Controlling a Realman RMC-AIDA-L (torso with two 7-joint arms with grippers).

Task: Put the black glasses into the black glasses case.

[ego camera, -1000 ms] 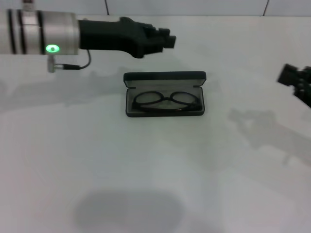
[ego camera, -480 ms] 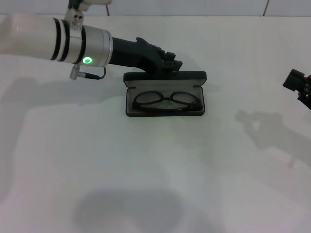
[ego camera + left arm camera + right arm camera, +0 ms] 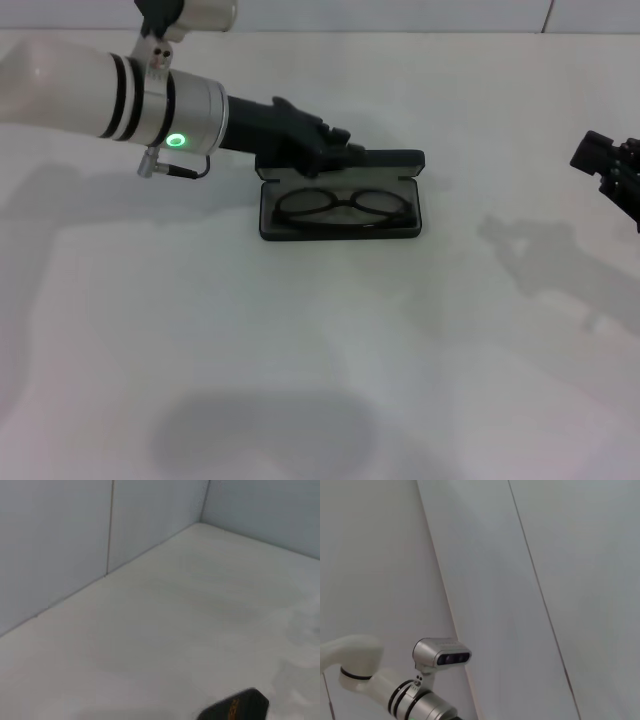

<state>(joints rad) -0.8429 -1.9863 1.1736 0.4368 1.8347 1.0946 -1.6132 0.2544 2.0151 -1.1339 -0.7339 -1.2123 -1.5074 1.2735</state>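
Observation:
The black glasses case [image 3: 340,225] lies open in the middle of the white table. Its lid [image 3: 390,160] stands up at the back. The black glasses [image 3: 343,208] lie folded inside it on the dark grey lining. My left gripper [image 3: 340,150] is at the back left of the case, right against the raised lid. A corner of the case with orange lettering [image 3: 235,707] shows in the left wrist view. My right gripper [image 3: 610,170] hangs at the right edge of the head view, apart from the case.
The white table [image 3: 320,350] spreads all round the case. A pale tiled wall [image 3: 75,545] rises behind the table. The left arm [image 3: 395,690] shows low in the right wrist view.
My left gripper has come down and to the right, from above the table behind the case to the case's raised lid. The right gripper has barely shifted. The glasses stay in the case.

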